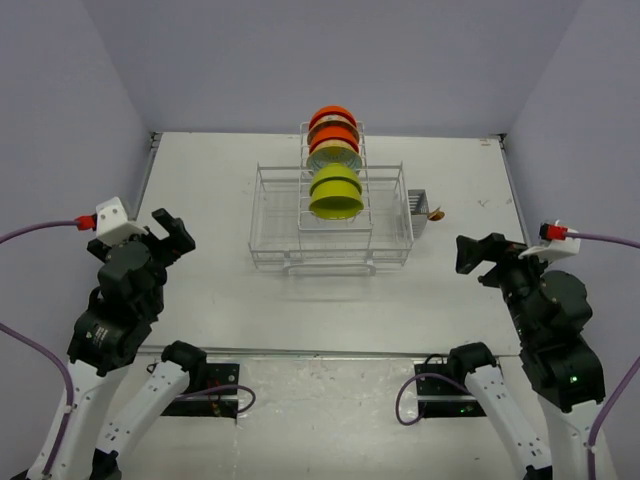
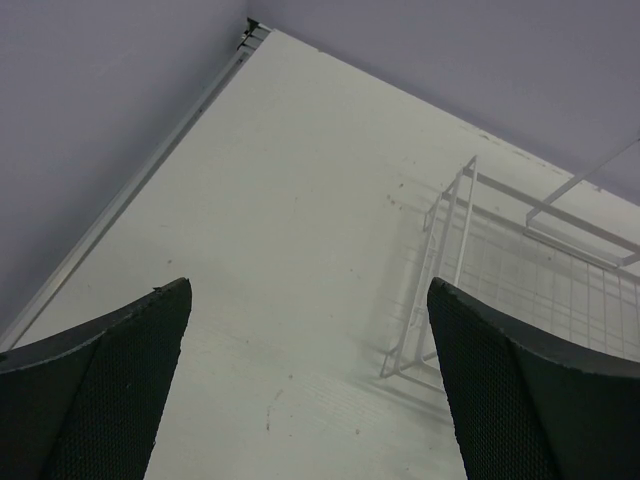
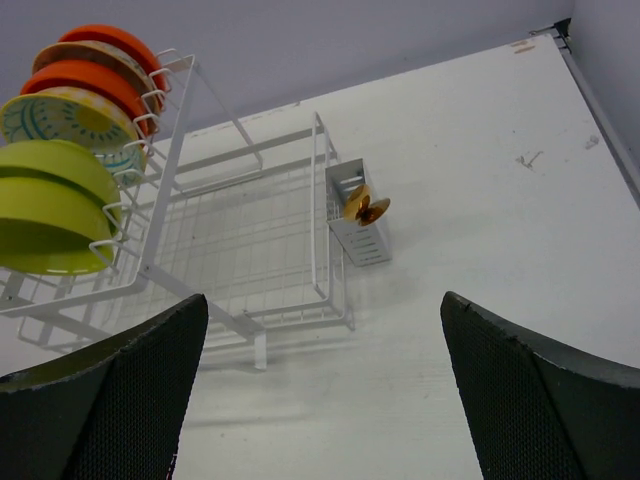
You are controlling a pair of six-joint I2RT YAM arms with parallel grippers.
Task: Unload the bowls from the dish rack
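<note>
While the left gripper (image 1: 172, 232) is hovering over the bench (image 1: 205, 175) with jaws spread and empty, the bowls (image 1: 335, 190) are standing on edge in the raised slots of the dish rack (image 1: 278, 228) at centre, and the right gripper (image 1: 478, 256) is hanging likewise spread at right.

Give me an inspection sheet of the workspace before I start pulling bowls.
Surface: white tabletop, light scuff marks.
Job's things: white wire dish rack mid-table. Small round bowls stand on edge in its taller slotted section, with lime-green ones nearest the arms, a patterned cream one behind them and orange-red ones farthest.
Clutter: amber-brown item at the rack's grey cutlery cup; cannot identify it.
Grippers: left gripper and right gripper both open, empty, apart from the rack.
Cables: purple cables run from each wrist, away from the rack.
Surroundings: plain pale walls on three sides.
</note>
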